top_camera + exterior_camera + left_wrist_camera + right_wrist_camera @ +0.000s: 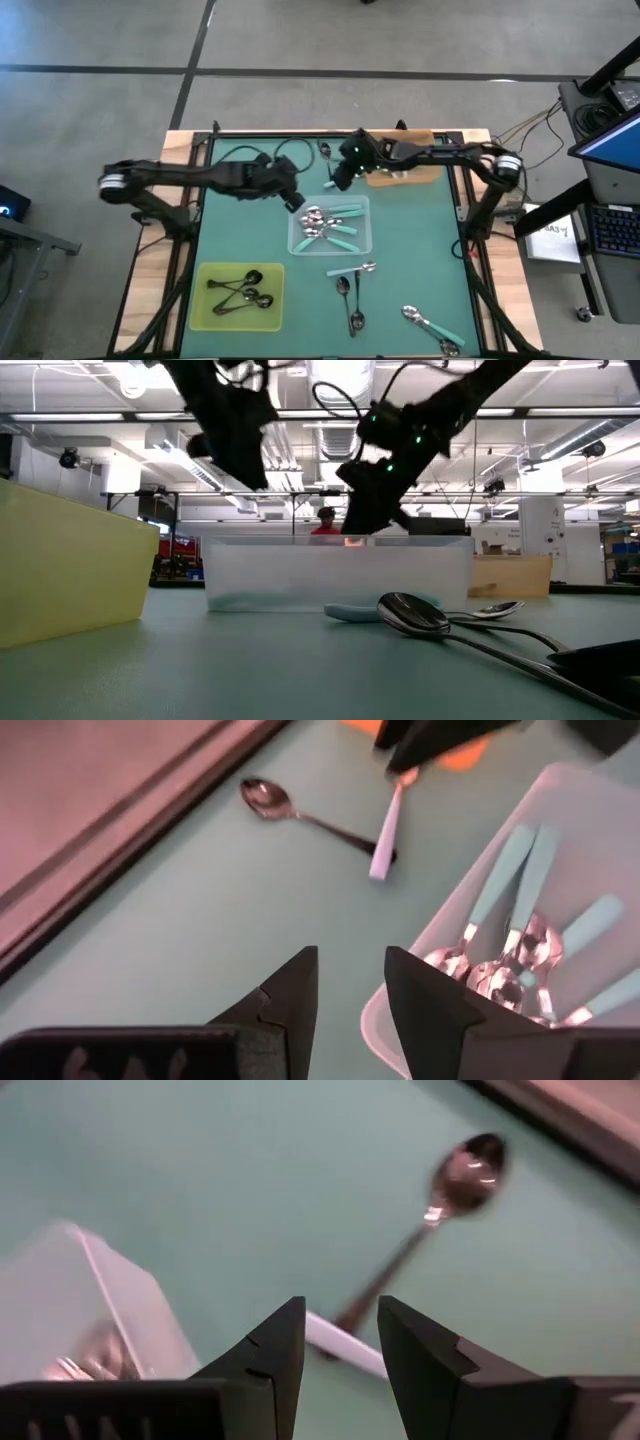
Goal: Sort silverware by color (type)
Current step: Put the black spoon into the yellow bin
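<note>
- Overhead view first: we see the left gripper [293,201] hovering just off the clear tray [300,243], which holds teal-handled spoons [335,225]. The right gripper [338,178] hangs near the bench's far edge, beside the orange tray [425,176]. Dark spoons [240,292] lie in the yellow-green tray [205,318]; more spoons [350,295] lie loose on the green bench [230,235].
- Low view: both arms hang above the clear tray [335,575], and a dark spoon [415,614] lies close to us.
- Left wrist view: the fingers [285,1000] stand a little apart, pinching nothing, over bare mat at the tray's edge. Ahead lie a dark spoon [270,800] and a pale-handled utensil [385,835].
- Right wrist view: the fingers [275,1350] are parted, holding nothing, above the pale handle [340,1345], where a dark spoon [465,1170] crosses it.
</note>
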Controlling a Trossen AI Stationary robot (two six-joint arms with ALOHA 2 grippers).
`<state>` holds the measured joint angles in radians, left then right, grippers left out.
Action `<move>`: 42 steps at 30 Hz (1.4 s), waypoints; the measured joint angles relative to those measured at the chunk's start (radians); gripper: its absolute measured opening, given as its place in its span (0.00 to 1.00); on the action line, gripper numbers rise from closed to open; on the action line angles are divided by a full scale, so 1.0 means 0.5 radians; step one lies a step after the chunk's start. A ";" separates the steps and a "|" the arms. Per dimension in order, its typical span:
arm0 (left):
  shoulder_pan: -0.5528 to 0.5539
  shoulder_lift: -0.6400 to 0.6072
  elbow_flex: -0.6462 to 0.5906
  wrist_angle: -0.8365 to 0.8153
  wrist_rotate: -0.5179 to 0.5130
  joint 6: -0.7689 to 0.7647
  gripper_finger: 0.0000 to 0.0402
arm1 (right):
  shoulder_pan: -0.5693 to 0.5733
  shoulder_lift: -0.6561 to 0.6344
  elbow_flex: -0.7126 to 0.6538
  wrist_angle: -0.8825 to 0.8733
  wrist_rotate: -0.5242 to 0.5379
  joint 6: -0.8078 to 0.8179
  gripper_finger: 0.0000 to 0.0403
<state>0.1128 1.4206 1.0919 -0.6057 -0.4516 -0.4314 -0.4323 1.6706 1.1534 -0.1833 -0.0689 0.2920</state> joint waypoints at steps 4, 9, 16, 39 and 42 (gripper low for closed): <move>-0.045 -0.234 -0.119 0.042 -0.101 0.018 0.26 | -0.087 0.165 0.043 0.108 -0.177 0.128 0.29; -0.050 -0.458 -0.200 0.043 -0.180 0.134 0.26 | -0.138 0.339 0.217 0.037 -0.176 0.142 0.30; -0.051 -0.638 -0.211 -0.020 -0.185 0.285 0.26 | -0.194 0.592 0.598 -0.302 -0.172 0.099 0.39; -0.051 -0.917 -0.211 -0.434 -0.391 0.332 0.26 | -0.192 0.974 1.036 -0.785 0.219 0.015 0.30; -0.051 -0.947 -0.211 -0.467 -0.391 0.304 0.26 | -0.192 0.974 1.036 -0.814 0.226 -0.012 0.24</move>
<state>0.0875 0.9472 0.9863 -0.8390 -0.6471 -0.2793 -0.5282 2.1574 1.6714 -0.5903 0.0441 0.2859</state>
